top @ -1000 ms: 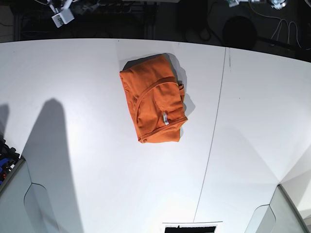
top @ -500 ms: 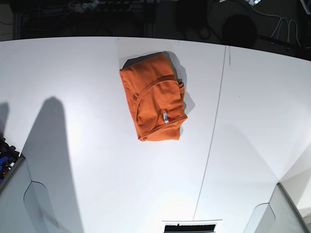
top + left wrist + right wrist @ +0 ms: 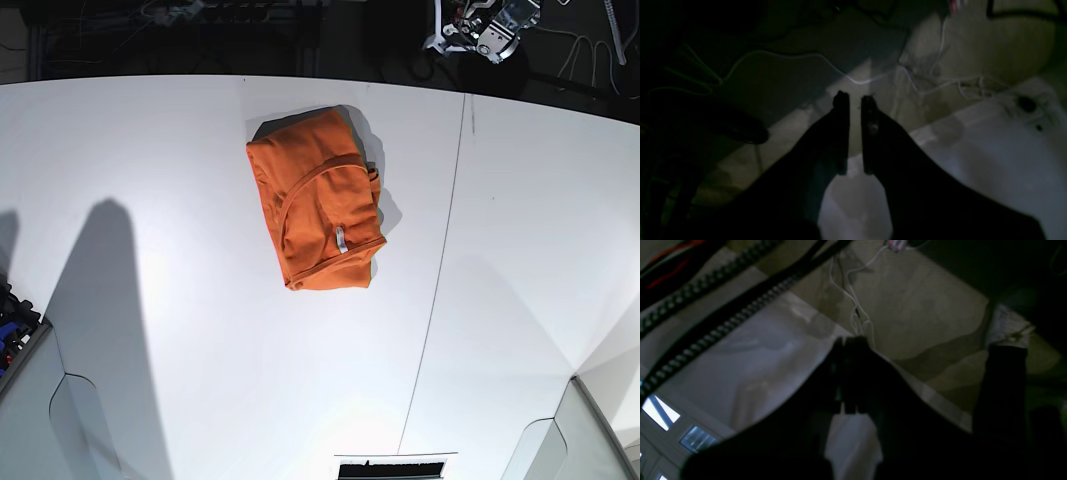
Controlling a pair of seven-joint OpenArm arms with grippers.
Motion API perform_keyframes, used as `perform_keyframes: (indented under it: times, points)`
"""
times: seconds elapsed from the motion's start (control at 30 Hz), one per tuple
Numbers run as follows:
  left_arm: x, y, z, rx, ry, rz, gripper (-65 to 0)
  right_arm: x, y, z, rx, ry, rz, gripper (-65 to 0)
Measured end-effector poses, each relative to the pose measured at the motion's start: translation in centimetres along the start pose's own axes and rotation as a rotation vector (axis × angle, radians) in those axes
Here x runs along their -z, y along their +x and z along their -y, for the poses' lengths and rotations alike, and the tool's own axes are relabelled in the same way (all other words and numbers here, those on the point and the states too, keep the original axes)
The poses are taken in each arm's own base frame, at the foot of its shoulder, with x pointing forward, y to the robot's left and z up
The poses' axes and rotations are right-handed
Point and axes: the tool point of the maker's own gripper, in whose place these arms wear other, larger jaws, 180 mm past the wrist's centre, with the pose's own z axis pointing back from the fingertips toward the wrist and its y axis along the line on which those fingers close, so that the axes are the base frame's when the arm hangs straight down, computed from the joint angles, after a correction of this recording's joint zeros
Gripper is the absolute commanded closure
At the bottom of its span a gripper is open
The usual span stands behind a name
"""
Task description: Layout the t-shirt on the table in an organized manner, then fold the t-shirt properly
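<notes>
One orange t-shirt (image 3: 318,205) lies on the white table (image 3: 150,160) in the base view, folded into a compact, roughly rectangular bundle a little left of the thin dark seam line (image 3: 440,270) that crosses the tabletop. Its ribbed neckline curves across the top layer, and the small white label (image 3: 341,242) shows near the bundle's lower right corner. The shirt casts a shadow toward its upper right. Nothing touches it.

Neither arm reaches over the tabletop in that view; only a pale metal part of one arm (image 3: 490,28) shows at the top edge, beyond the curved dark far edge of the table.

The left wrist view is very dim. The left gripper (image 3: 855,100) appears as two dark fingers with a narrow strip of light between them, so the jaws stand slightly apart with nothing visible between them. Behind it are pale cables (image 3: 933,83) on a dull floor and part of a white surface at lower right.

In the right wrist view the right gripper (image 3: 850,341) has its fingers pressed together, empty. A coiled black cable (image 3: 706,330) crosses the upper left, thin white wires (image 3: 853,303) hang beyond the fingertips, and a white surface lies below
</notes>
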Motion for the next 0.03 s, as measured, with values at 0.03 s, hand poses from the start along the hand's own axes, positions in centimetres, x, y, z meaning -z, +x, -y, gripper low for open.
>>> perform_keyframes:
  times: [0.03]
  points:
    - [0.09, -0.24, 0.21, 0.000, -0.005, -0.004, -6.7, -0.06, 0.12, 0.02, 0.001, 0.001, 0.002, 0.0]
